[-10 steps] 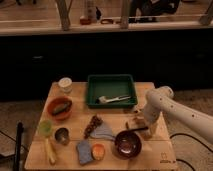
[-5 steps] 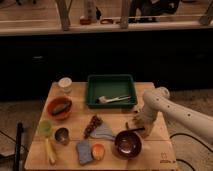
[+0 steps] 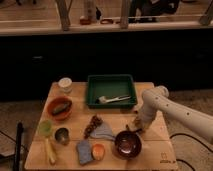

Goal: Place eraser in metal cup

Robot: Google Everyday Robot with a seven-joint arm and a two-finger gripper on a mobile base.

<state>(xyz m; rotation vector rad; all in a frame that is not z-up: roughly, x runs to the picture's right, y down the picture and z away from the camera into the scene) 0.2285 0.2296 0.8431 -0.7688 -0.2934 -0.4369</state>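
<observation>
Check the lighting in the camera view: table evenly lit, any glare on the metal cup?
Camera view: table warmly and fairly evenly lit, background behind it nearly black; metal cup shows a dull sheen, no blown glare; white arm is the brightest surface; gripper, low over the table's right side beside the dark bowl, reads pale against the wood.

High camera overlooks whole table (image 3: 155,152), hand (image 3: 136,124) right.

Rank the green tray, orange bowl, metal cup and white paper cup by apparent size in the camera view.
1. green tray
2. orange bowl
3. metal cup and white paper cup: too alike to rank.
The gripper sits just upper right of the dark brown bowl.
</observation>
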